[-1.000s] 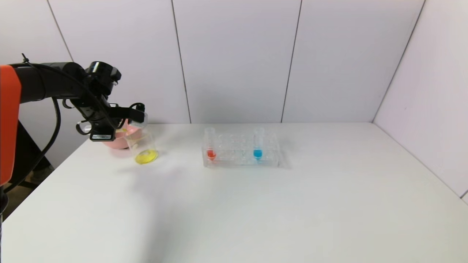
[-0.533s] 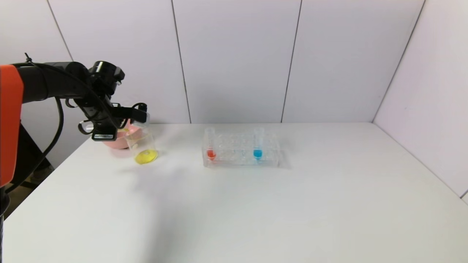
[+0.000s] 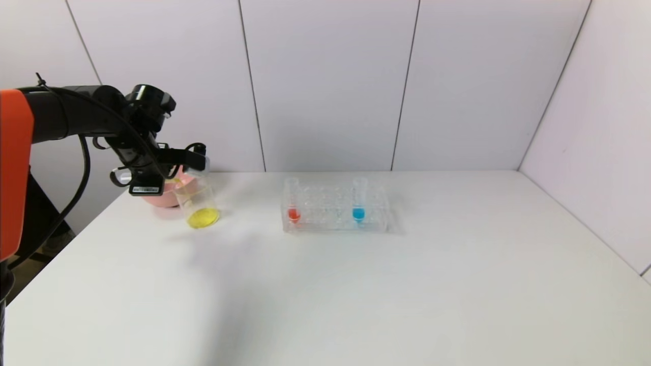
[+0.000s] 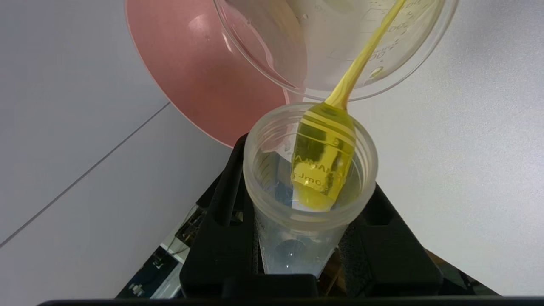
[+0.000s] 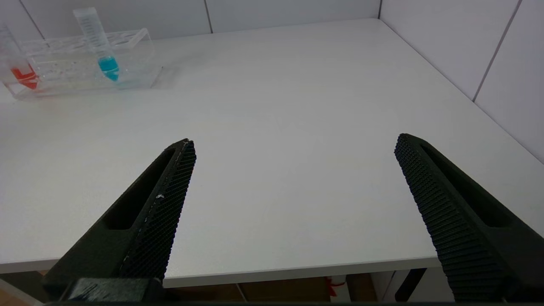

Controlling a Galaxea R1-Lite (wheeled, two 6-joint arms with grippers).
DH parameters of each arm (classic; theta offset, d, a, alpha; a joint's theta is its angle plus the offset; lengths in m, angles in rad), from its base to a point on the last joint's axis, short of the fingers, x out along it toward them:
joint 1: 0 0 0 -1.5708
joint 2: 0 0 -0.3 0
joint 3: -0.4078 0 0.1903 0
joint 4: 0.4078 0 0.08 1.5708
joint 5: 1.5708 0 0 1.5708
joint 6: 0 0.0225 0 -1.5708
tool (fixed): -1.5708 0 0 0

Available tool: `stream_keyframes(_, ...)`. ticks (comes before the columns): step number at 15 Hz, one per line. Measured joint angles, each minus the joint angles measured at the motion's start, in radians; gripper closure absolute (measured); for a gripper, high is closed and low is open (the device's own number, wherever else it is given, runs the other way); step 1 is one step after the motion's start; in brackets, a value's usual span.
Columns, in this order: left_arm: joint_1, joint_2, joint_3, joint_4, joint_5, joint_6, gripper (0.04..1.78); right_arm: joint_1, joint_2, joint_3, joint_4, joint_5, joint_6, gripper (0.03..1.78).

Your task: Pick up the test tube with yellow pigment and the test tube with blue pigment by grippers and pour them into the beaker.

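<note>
My left gripper [image 3: 196, 161] [image 4: 308, 238] is shut on the test tube with yellow pigment [image 4: 310, 187], tipped over the beaker [image 3: 198, 201] [image 4: 335, 38] at the table's far left. A thin yellow stream runs from the tube's mouth into the beaker, and yellow liquid pools at the beaker's bottom [image 3: 203, 218]. The test tube with blue pigment [image 3: 359, 201] [image 5: 102, 46] stands upright in the clear rack [image 3: 335, 211]. My right gripper [image 5: 295, 146] hangs open over the table's near edge, out of the head view, with nothing between its fingers.
A pink bowl [image 3: 163, 195] [image 4: 199, 72] sits just behind the beaker. A red-bottomed tube [image 3: 293, 201] stands at the rack's left end. White wall panels close off the back and right side of the table [image 3: 356, 295].
The left arm has shifted very slightly to the right and up while it holds the tube tipped over the beaker. The rack and its tubes have not moved.
</note>
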Motion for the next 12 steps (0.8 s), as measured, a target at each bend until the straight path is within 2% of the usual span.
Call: stream_keyframes(12, -0.017, -0.002, 0.0, 0.003, 0.038, -0.011, 1.28, 0.0, 0.0, 0.0, 0.0, 0.0, 0.0, 0.1)
